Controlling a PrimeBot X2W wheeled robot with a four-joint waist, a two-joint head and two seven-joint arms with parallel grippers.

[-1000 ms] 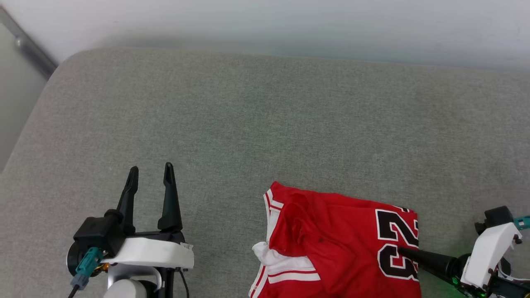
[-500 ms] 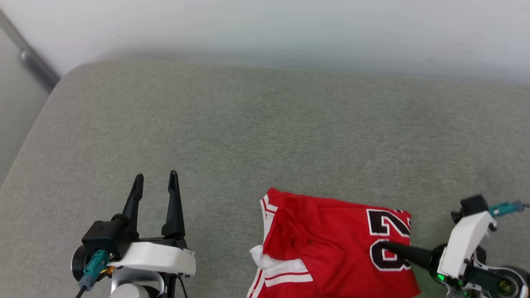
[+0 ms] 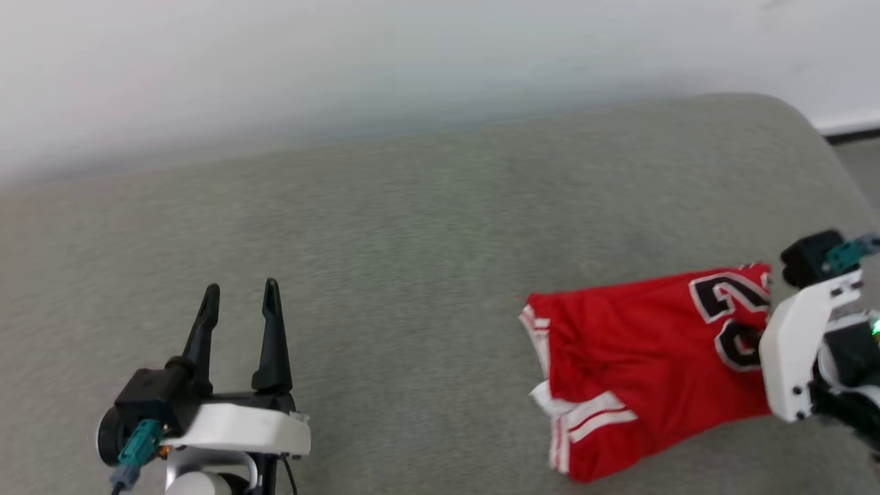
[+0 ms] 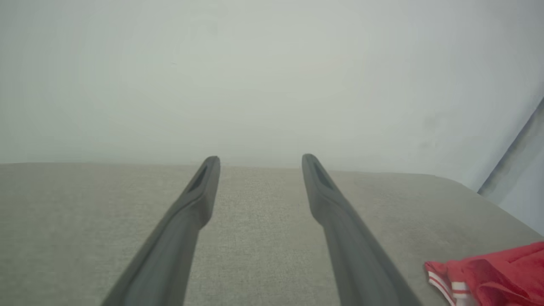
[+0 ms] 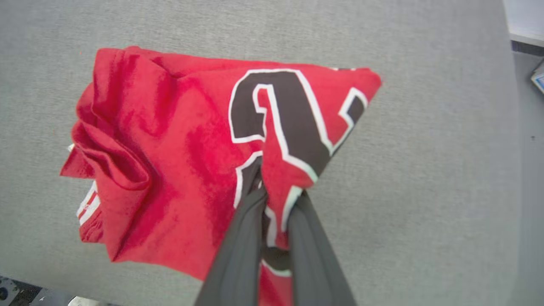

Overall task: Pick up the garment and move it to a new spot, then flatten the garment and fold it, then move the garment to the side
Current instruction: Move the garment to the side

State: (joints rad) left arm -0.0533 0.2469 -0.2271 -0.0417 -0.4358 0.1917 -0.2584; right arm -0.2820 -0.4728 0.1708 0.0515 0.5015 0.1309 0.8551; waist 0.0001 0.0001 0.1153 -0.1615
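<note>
Newly closed, right gripper point(image 5: 278, 193) pinches the folded red numbered jersey point(image 5: 178, 140), evidently to haul it aside across grey cushion point(image 3: 412, 240); left gripper point(image 3: 240, 287) waits spread.

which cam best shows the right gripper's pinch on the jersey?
Right wrist view: the right gripper is shut on the garment at its black numeral. Head view hides the fingers behind the wrist; left wrist view catches a red corner.

The red shirt point(image 5: 170, 140) has a big black number with white edges on it. A 2 point(image 5: 280, 114) can be read just past the tips of the right gripper's point(image 5: 278, 193) jaws. The number next to it is bunched up between the jaws, so it cannot be read.
</note>
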